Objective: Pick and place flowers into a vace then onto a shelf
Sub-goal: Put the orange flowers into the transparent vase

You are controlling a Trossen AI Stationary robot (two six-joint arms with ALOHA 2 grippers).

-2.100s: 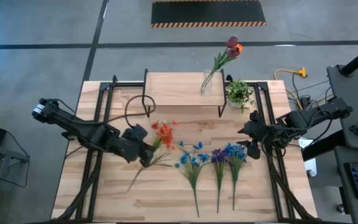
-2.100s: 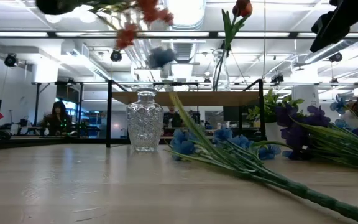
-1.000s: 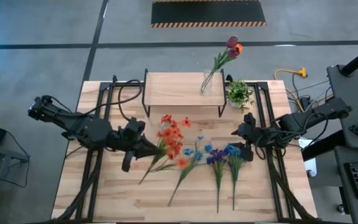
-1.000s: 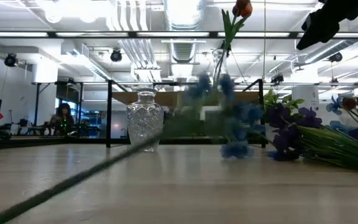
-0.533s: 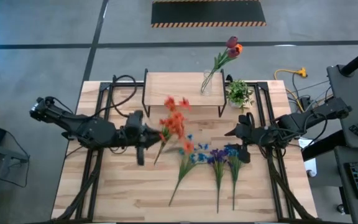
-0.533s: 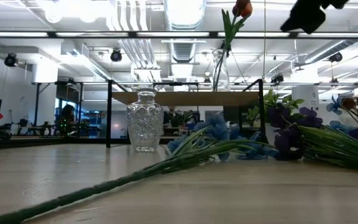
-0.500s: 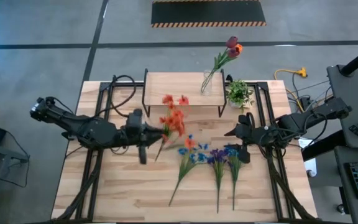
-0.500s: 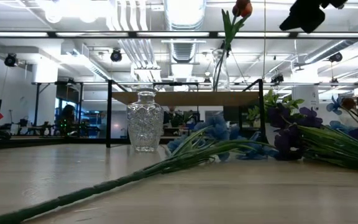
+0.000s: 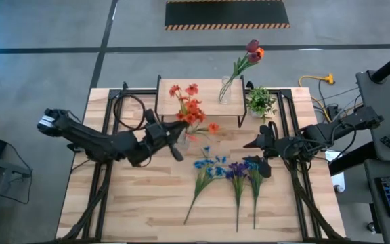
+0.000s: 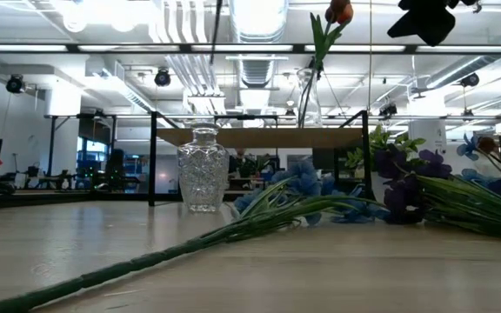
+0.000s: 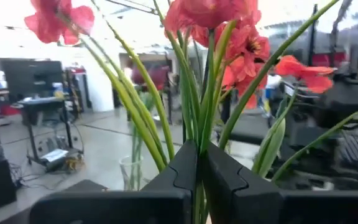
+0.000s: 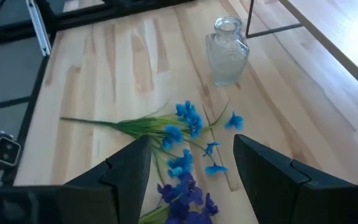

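The left claw (image 9: 175,144) grips the orange-red flowers (image 9: 191,112) by their stems — heads over the shelf (image 9: 198,97); the right claw (image 9: 256,153) hangs open above the blue flowers (image 9: 207,169).

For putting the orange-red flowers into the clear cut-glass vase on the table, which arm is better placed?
The left arm. Its claw is shut on the orange-red flowers, near the clear cut-glass vase; the right claw is open and empty.
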